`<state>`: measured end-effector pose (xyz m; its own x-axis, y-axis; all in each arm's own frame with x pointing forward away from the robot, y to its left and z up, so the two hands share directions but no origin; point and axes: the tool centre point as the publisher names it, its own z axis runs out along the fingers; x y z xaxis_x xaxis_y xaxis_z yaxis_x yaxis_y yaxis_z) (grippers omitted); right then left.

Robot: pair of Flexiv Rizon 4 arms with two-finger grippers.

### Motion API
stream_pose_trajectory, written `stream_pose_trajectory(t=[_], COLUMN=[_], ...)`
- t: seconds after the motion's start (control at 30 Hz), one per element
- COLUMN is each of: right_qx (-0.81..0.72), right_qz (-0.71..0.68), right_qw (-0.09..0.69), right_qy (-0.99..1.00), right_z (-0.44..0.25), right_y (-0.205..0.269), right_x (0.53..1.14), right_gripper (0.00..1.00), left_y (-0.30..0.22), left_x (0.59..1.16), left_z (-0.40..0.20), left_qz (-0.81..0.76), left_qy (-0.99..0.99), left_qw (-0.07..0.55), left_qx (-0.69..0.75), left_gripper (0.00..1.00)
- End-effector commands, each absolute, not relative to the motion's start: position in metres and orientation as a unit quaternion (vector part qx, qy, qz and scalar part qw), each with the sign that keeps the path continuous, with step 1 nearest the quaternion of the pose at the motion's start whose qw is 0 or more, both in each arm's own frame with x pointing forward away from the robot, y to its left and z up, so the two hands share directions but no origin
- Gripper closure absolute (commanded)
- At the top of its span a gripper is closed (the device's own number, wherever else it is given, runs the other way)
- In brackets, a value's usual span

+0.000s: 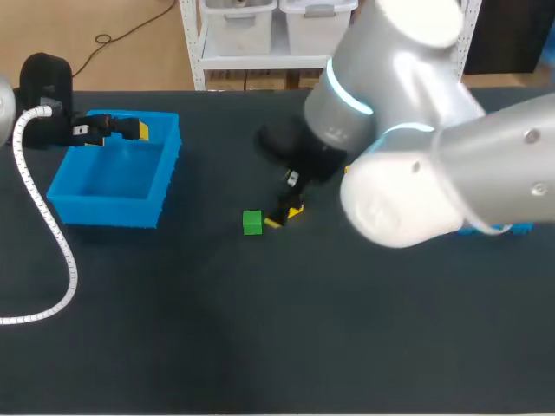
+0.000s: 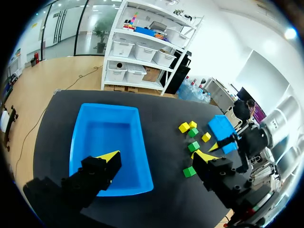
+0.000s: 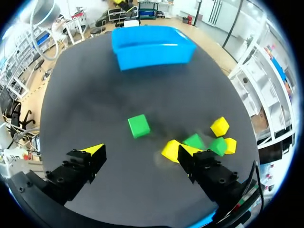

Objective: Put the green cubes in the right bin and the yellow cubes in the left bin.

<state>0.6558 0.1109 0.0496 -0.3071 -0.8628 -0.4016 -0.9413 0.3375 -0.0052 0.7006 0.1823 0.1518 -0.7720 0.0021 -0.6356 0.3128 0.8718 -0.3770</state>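
Our left gripper (image 2: 156,156) hangs released over the bin (image 2: 107,137) rim; our right gripper (image 3: 138,151), released too, hovers above the black table (image 3: 95,95), a green cube (image 3: 138,126) just ahead.

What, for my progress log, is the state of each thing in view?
green cubes: on table, unsorted
yellow cubes: on table, unsorted
left bin: empty
right bin: contents unclear
left gripper: open, empty, at left bin
right gripper: open, empty, above the cubes
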Motion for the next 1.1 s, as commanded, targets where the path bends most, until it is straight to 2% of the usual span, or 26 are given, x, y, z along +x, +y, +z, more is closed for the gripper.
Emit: stream_pose_trajectory(t=[0.03, 0.83, 0.87, 0.9, 0.93, 1.1], right_qx=[-0.566, -0.59, -0.588, -0.587, -0.586, -0.579], right_qz=[0.107, 0.07, 0.064, 0.06, 0.053, 0.041], right_qw=[0.166, 0.156, 0.159, 0.164, 0.165, 0.177], right_qy=[0.8, 0.789, 0.79, 0.79, 0.792, 0.795], right_z=[0.039, -0.016, -0.016, -0.017, -0.017, -0.016], right_y=[0.124, 0.166, 0.165, 0.165, 0.164, 0.161], right_x=[0.654, 0.658, 0.66, 0.661, 0.661, 0.664], right_gripper=[0.0, 0.0, 0.41, 0.75, 1.0, 1.0], left_y=[0.184, 0.184, 0.184, 0.184, 0.184, 0.184], left_x=[0.7, 0.7, 0.7, 0.7, 0.7, 0.7], left_z=[0.15, 0.15, 0.15, 0.15, 0.15, 0.15], left_qz=[-0.242, -0.242, -0.242, -0.242, -0.242, -0.242], left_qy=[0.908, 0.908, 0.908, 0.908, 0.908, 0.908], left_qw=[0.329, 0.329, 0.329, 0.329, 0.329, 0.329], left_qx=[0.088, 0.088, 0.088, 0.088, 0.088, 0.088], left_gripper=[0.0, 0.0, 0.0, 0.0, 0.0, 0.0])
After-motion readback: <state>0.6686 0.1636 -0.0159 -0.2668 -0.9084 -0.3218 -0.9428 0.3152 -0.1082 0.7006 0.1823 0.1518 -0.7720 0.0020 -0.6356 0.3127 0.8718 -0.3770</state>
